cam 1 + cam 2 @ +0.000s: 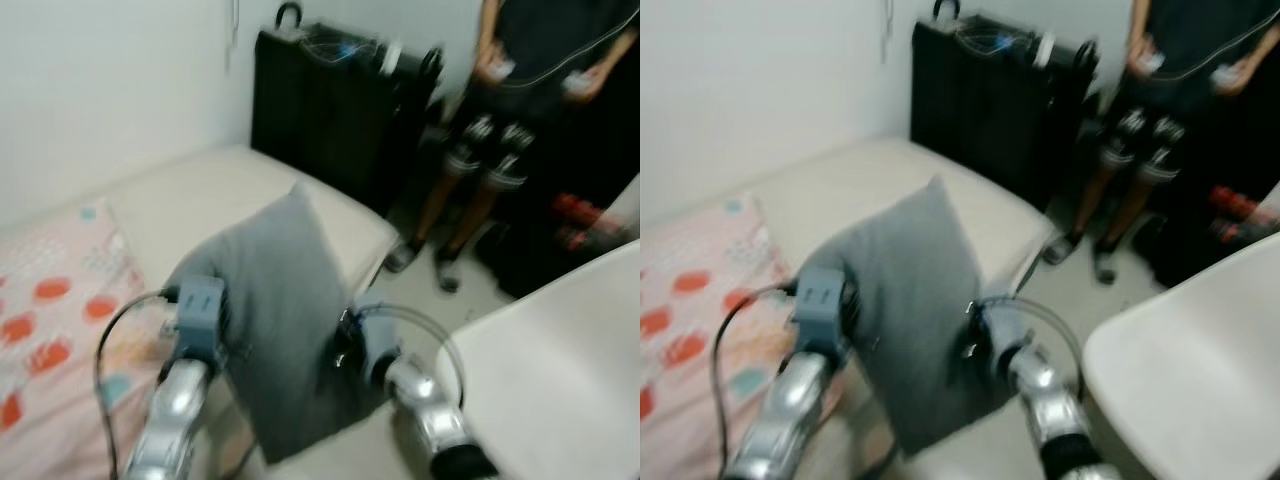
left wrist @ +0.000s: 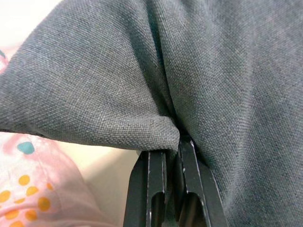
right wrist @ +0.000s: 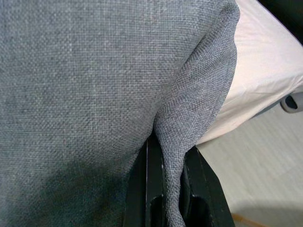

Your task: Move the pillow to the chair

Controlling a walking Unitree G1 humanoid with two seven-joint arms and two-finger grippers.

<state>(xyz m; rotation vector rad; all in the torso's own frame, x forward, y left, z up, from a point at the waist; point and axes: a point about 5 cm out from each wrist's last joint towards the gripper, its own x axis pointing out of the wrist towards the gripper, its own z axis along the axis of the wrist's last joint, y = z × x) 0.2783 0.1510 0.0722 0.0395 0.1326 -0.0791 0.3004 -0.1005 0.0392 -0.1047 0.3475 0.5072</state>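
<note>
Pillow [image 1: 285, 320] (grey, woven cover) is up off the bed [image 1: 215, 205], held between both arms and standing on edge, long axis roughly 11-to-5 o'clock in the head views, top corner toward the wall.

Left gripper [image 2: 170, 158]: fingers pinched together on a fold of the pillow's edge, fabric bunched right at the tips. Right gripper [image 3: 165, 161]: same story on the opposite edge, a pleat of cover clamped between the two black fingers. So both are clenched on the pillow, one per side, load shared.

The relation that matters: the chair [image 1: 560, 390] (white seat, big pale surface) sits at about 4 o'clock from the pillow in the head view, on the robot's right, near but with a strip of floor [image 1: 470, 295] between it and the bed corner. The right arm is the nearer one; the left has to cross farther. I judge the next move is a swing of the whole body or both arms toward 3–4 o'clock, keeping the pinches matched so the cover doesn't slip out of one side.

Carry phase, I'd say; placement not yet begun. Head views are blurred, so fine detail there is soft.

A person [image 1: 530, 110] stands at 1 o'clock by a black suitcase [image 1: 330, 95], well apart from the swing path. Spotted bedding [image 1: 55, 320] lies at 9 o'clock.
</note>
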